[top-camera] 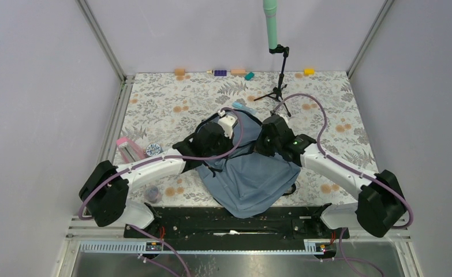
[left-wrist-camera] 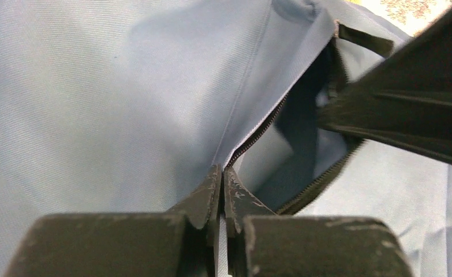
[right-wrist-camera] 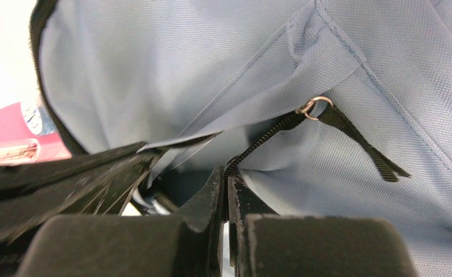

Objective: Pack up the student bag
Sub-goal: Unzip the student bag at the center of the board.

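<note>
Top external shows the large soft grey-blue fabric student bag [top-camera: 252, 176] lying centrally on the floral worktop [top-camera: 165, 101]; my left gripper [left-wrist-camera: 221, 176] and right gripper [right-wrist-camera: 226, 176] are clamped closed, apparently pinching its zipper-opening edges.

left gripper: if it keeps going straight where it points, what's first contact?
The student bag: the left gripper, jaws shut on the zipper edge, points into the fabric at the open pocket mouth. Depth beyond is unclear.

The student bag [right-wrist-camera: 154, 69] is matt woven cloth, its zipper ring [right-wrist-camera: 314, 107] shiny metal.
</note>
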`<state>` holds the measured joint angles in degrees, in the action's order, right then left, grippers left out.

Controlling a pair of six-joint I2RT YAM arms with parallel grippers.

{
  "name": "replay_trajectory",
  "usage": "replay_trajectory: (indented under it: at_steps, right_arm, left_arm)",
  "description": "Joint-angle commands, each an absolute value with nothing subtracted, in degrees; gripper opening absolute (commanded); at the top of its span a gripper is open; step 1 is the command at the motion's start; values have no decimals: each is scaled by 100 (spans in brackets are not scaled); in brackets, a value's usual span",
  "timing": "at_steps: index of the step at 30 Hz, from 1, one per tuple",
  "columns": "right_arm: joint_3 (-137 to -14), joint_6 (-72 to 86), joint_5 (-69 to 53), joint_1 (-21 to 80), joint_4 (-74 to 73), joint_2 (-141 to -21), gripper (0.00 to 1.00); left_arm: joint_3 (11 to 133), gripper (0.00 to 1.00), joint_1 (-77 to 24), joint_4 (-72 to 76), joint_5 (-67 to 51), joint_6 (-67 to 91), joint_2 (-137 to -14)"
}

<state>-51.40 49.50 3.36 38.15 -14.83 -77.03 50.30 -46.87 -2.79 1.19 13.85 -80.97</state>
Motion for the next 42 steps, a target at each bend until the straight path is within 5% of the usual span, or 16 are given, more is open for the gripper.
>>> replay_trajectory:
  at_steps: [1, 15, 17, 22, 27, 42]
  right_arm:
    - [-5732, 4606, 192, 3868, -1858, -7076, 0]
    - [-5809, 4385, -275, 3865, -2618, -6477, 0]
    - [-5827, 4368, -289, 3872, -2612, -6493, 0]
    - [-5851, 4337, -290, 3873, -2611, -6517, 0]
    - [-5904, 4274, -299, 3863, -2611, -6544, 0]
    - [-5827, 4226, -434, 3863, -2414, -6546, 0]
  left_arm:
    - [4882, 0, -4534, -78, 330, 1475, -7989]
    - [4917, 0, -4392, -205, 709, 1626, -8505]
    - [4949, 14, -4392, -249, 529, 1677, -8295]
    - [5073, 75, -4394, -579, 509, 1802, -7405]
    - [5113, 98, -4321, -1205, 1059, 1988, -6616]
    - [4343, 99, -2107, -2505, 2504, 2874, -6235]
